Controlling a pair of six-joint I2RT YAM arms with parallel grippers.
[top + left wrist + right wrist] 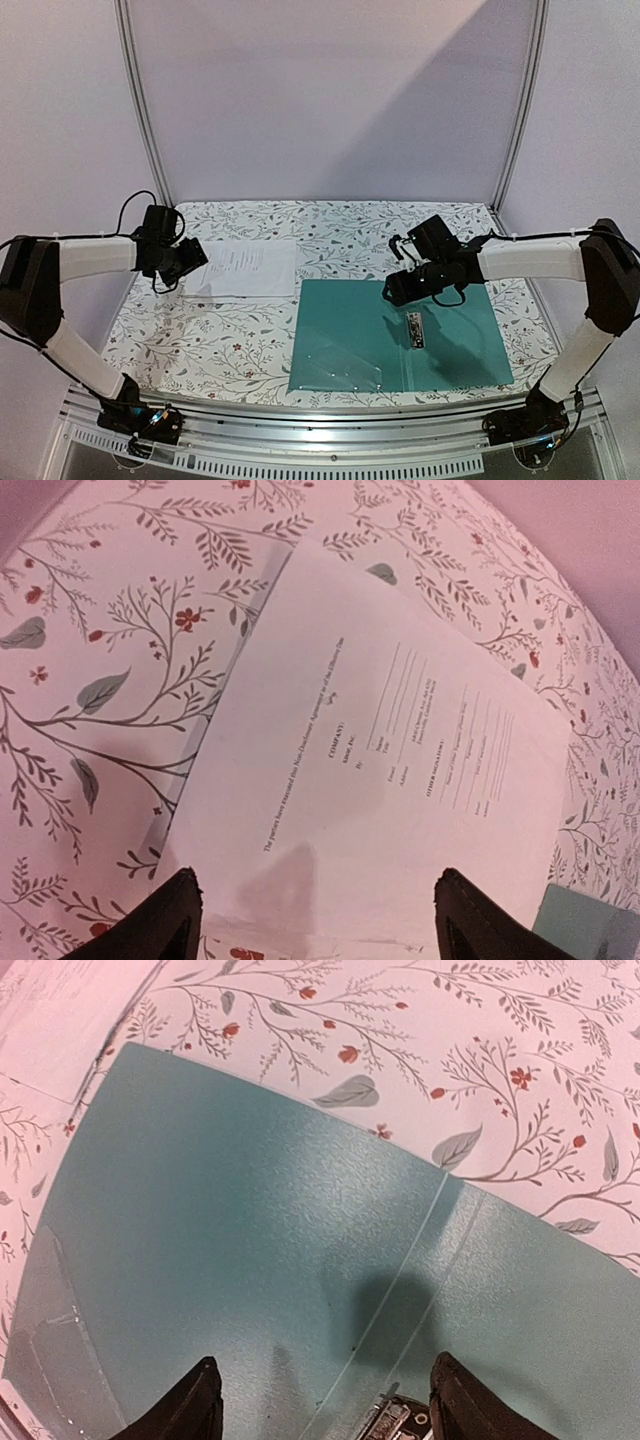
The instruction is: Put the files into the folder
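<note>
Files [380, 730]: left end effector [315, 880] spread above | folder [250, 1210]: right end effector [322, 1362] likewise

Floral tablecloth [200, 340], pale backdrop wall [330, 100]

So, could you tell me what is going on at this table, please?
Two robot arms are working on getting the files into the folder. The folder lies open and flat on the table, with its clip showing at the spine. The files lie on the table beside it, on the left arm's side, not yet in it. The left gripper hovers open over the files, and the right gripper hovers open over the folder near the clip. Neither holds anything.
</note>
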